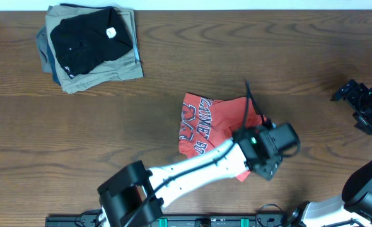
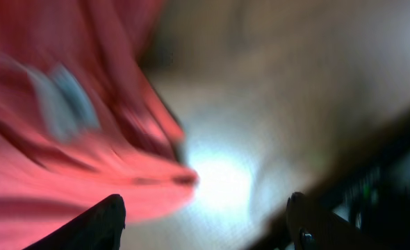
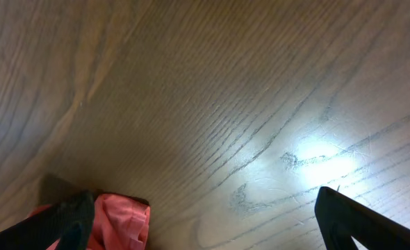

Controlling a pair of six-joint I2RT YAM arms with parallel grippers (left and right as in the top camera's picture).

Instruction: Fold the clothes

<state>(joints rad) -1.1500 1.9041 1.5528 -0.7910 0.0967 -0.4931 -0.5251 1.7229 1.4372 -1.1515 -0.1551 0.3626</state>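
Observation:
The clothes are one red-orange T-shirt (image 1: 205, 123), bunched in the middle of the table with its white block lettering facing up. My left gripper (image 1: 271, 151) hovers over the shirt's right edge. The left wrist view is blurred. It shows my left gripper (image 2: 205, 222) open, with bare table between its fingers and the shirt (image 2: 73, 125) up to the left. My right gripper (image 1: 356, 104) is far off at the right edge of the table. It stands open (image 3: 212, 222) over bare wood, and a bit of the shirt (image 3: 125, 222) shows beside its left finger.
A stack of folded garments (image 1: 91, 47), black on top over khaki and blue, lies at the back left. A thin black cable (image 1: 248, 101) runs across the shirt to the left wrist. The left arm (image 1: 192, 167) stretches in from the front edge.

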